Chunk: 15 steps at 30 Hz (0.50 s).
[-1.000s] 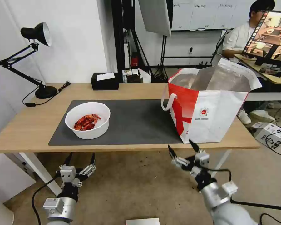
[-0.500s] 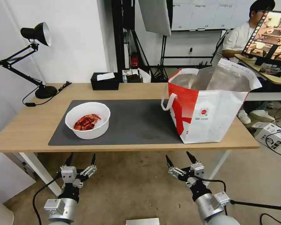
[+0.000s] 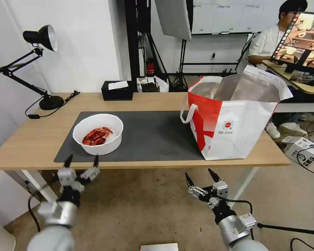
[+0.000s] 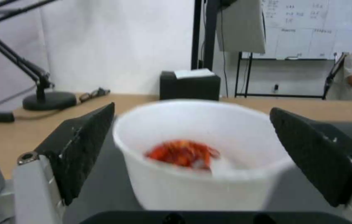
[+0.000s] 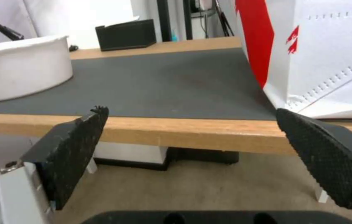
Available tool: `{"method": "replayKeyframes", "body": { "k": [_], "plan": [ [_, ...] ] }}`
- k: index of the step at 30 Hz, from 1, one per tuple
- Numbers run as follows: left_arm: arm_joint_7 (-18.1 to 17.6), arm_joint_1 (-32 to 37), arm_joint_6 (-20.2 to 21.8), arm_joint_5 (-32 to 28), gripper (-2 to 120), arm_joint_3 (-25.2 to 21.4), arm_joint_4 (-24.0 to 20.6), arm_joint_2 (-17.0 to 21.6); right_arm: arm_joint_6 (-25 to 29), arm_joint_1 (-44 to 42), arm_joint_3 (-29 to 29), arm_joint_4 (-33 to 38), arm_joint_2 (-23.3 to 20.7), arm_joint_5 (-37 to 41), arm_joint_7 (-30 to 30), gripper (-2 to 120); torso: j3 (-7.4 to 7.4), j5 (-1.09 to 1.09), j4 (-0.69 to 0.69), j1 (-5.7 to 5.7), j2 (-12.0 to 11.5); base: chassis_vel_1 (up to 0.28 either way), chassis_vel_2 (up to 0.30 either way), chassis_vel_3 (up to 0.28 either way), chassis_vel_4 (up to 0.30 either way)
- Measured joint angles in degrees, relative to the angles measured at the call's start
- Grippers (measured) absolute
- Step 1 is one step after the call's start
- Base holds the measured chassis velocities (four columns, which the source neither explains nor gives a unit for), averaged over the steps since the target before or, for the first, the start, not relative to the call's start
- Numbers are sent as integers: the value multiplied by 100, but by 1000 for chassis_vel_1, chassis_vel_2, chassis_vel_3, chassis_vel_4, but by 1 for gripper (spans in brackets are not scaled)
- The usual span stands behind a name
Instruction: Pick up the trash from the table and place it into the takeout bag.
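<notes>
The left gripper [image 3: 82,161] is raised from its lower parked spot of half a second ago up to the front edge of the table [image 3: 31,139], jaws wide apart, lined up on the white bowl of crayfish shells [image 3: 98,134]. In the left wrist view the bowl [image 4: 203,155] is framed between the two open fingers [image 4: 82,146], not yet touched. The bowl is unmoved on the front-left part of the dark grey mat [image 3: 153,134], near the mat's front edge. The right gripper [image 3: 203,177] is parked below the front edge, jaws apart and empty, in the same place as half a second ago; a second ago it was higher, near the takeout bag [image 3: 233,118]. The bag is unmoved at the right end of the table, mouth open, foil lining exposed. Judged step: reach for the bowl is started by the left arm; nothing is grasped yet. No other trash is seen on the table.
</notes>
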Motion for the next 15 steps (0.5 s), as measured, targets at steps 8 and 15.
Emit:
{"method": "replayKeyframes", "body": {
  "k": [8, 15],
  "plan": [
    [-141, -1172, 569, -1255, 100, 139, 457, 1330, -2, 3, 2, 2, -2, 3, -1, 100, 0, 0, -1, 0, 0, 0, 0, 0, 0],
    [-136, -2117, 1663, -2313, 100, 588, 786, 1987, -2, 5, 2, 3, -4, 5, -3, 100, 0, 1, 0, 1, 0, 0, 0, 0, 0]
  ]
}}
